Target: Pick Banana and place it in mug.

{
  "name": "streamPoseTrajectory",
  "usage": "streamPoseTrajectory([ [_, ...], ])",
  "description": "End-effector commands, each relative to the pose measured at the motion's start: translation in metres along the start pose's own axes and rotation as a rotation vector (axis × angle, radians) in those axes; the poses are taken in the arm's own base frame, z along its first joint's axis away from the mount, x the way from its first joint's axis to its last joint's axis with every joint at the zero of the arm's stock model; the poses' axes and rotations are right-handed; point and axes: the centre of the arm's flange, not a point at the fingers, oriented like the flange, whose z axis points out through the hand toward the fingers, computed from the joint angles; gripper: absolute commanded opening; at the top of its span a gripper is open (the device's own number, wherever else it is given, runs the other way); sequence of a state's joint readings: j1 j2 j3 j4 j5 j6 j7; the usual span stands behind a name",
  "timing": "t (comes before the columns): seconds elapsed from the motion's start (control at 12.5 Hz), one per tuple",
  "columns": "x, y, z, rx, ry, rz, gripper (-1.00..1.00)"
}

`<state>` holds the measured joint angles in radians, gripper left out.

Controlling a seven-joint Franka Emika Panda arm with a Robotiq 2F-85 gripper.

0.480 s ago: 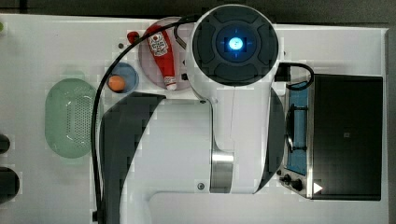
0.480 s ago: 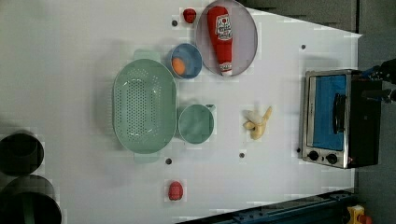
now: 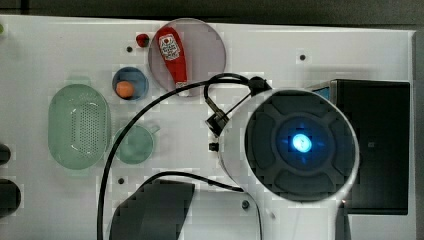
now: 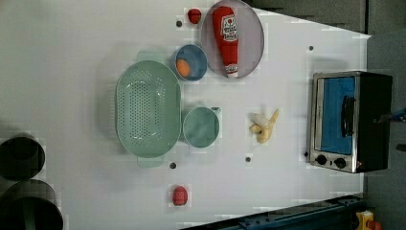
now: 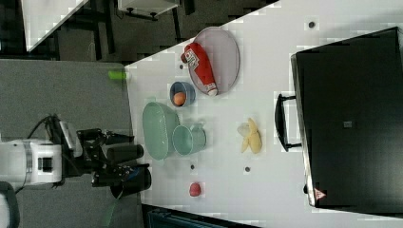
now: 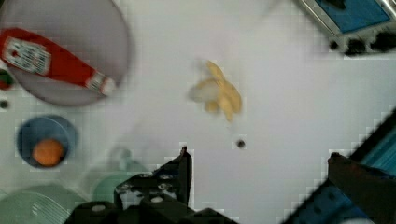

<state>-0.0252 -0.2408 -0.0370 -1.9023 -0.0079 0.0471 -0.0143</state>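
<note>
While the gripper (image 6: 257, 161) hangs high above the table (image 4: 72, 57), its fingers (image 6: 180, 170) stand wide apart and hold nothing. Well below and ahead of them lies the banana (image 6: 218, 93), apart from the mug (image 4: 201, 127) and the oven (image 4: 349, 122). From the top view the arm (image 3: 300, 142) covers the banana; the left view shows bare table around it.

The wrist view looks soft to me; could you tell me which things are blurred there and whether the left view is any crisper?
Wrist view: the banana and mug smear at their edges; left view: the banana and mug have cleaner outlines, evenly lit.
</note>
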Motion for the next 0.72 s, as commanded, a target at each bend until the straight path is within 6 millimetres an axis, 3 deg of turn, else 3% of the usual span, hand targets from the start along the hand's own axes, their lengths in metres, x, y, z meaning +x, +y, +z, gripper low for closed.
streamPoseTrajectory([
  [0.08, 0.006, -0.013, 0.055, -0.04, -0.038, -0.052, 1.0],
  [0.4, 0.016, -0.024, 0.138, -0.061, -0.075, -0.307, 1.0],
  [0.72, 0.015, -0.029, 0.227, -0.082, -0.136, -0.603, 1.0],
])
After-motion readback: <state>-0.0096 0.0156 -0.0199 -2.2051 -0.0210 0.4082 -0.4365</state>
